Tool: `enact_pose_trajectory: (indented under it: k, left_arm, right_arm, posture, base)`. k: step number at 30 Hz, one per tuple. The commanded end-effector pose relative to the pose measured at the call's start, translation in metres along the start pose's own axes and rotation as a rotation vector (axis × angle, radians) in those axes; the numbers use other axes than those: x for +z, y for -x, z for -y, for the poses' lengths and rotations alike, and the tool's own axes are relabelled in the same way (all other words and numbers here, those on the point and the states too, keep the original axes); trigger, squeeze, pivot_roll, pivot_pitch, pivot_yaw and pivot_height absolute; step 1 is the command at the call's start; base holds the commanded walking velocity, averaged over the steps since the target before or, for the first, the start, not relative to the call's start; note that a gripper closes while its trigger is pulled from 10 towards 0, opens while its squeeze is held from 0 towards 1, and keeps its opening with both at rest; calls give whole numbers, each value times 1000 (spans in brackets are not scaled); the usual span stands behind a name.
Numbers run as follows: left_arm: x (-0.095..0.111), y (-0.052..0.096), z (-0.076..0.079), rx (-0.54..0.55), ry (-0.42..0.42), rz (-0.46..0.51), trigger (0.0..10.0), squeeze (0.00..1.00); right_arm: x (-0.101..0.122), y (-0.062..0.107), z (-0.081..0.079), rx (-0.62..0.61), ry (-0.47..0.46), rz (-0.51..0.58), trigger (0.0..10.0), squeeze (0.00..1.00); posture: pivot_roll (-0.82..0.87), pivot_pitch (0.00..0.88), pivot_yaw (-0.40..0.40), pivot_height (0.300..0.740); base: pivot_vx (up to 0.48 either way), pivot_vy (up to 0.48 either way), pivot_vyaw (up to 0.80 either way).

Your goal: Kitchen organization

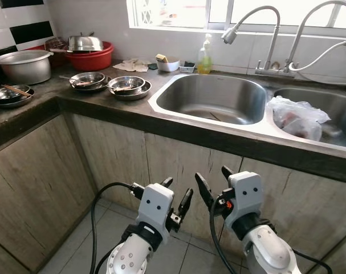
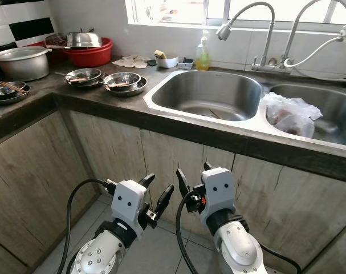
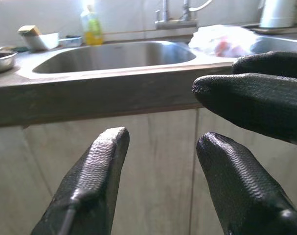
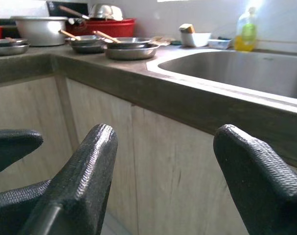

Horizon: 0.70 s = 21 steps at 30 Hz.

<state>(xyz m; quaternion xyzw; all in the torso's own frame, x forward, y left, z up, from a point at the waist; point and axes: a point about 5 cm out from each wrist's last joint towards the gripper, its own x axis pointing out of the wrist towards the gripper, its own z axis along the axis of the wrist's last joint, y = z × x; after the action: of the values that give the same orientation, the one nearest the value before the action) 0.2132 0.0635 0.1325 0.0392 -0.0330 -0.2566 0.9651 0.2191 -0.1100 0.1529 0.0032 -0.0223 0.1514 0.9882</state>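
Three stacks of steel dishes (image 1: 127, 87) sit on the counter (image 1: 104, 105) left of the sink: one nearest the basin, a second (image 1: 87, 80) just beside it, a third (image 1: 11, 95) at the far left corner. Utensils lie in all three. Behind them stand one grey pot (image 1: 24, 65) and one red basin (image 1: 90, 57) holding a steel lid. One white bowl (image 1: 168, 64) and one soap bottle (image 1: 204, 56) stand by the window wall.

The sink has two basins; the left basin (image 1: 212, 97) looks nearly bare, the right holds one crumpled bag (image 1: 295, 117). Two faucets (image 1: 258, 34) arch above.

Both arms are low, in front of the cabinet doors (image 1: 110, 160) and below the counter edge. The left gripper (image 1: 176, 200) and the right gripper (image 1: 212, 182) each have jaws apart, holding nothing.

Risks, as judged:
- Raising either arm straight up could strike the counter overhang.
- The grippers are close together; a crossed reach could make them collide.
- Lifting a stack by its rim could let the loose utensils slide off.
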Motion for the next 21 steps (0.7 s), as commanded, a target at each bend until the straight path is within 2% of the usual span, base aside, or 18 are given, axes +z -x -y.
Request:
enact_pose_trajectory:
  k: [1, 15, 21]
  left_arm:
    - [-2, 0, -3, 17, -15, -10, 10000, 0]
    - [-2, 0, -4, 19, -12, -14, 10000, 0]
    - [-2, 0, -4, 22, -13, -13, 10000, 0]
  right_arm:
    - [2, -1, 0, 6, -4, 15, 10000, 0]
    - [2, -4, 2, -4, 6, 17, 10000, 0]
    - [3, -5, 3, -11, 0, 22, 10000, 0]
  posture:
    - [14, 0, -10, 740]
    - [19, 0, -11, 740]
    - [19, 0, -9, 740]
  base:
    - [0, 0, 800]
    - [237, 0, 798]
    - [262, 0, 0]
